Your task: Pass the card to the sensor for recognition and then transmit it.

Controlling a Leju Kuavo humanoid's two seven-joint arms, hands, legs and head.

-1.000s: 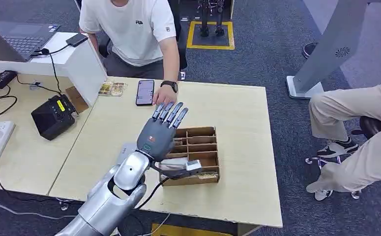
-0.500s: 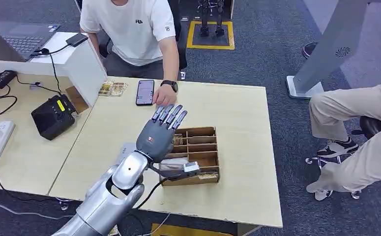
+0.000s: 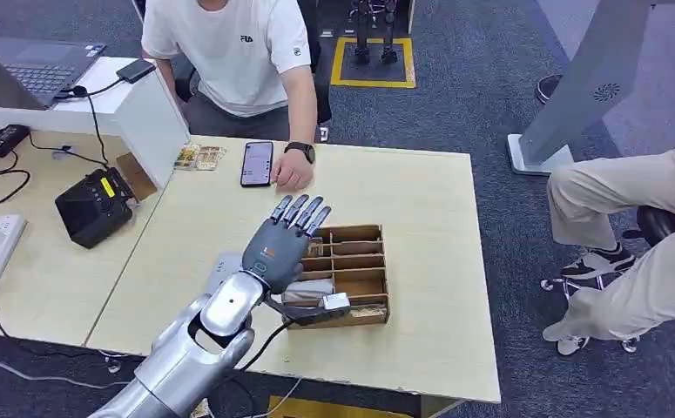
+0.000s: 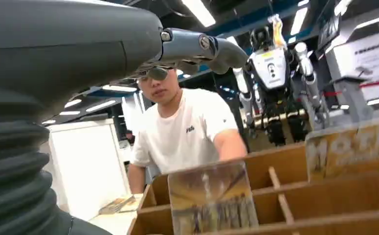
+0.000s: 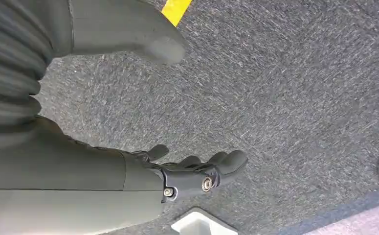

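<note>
My left hand (image 3: pixel 280 246) at frame centre, fingers (image 3: pixel 303 212) spread, empty, over box (image 3: pixel 356 277) to reach card (image 4: pixel 211 199); right hand (image 5: pixel 197 174) hanging, empty.

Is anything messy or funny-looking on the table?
Nothing looks spilled or broken. The wooden divider box sits flat near the table's front edge, with cards standing in its slots. The left hand hovers over it, holding nothing. A phone lies tidy beside the person's hand.
</note>
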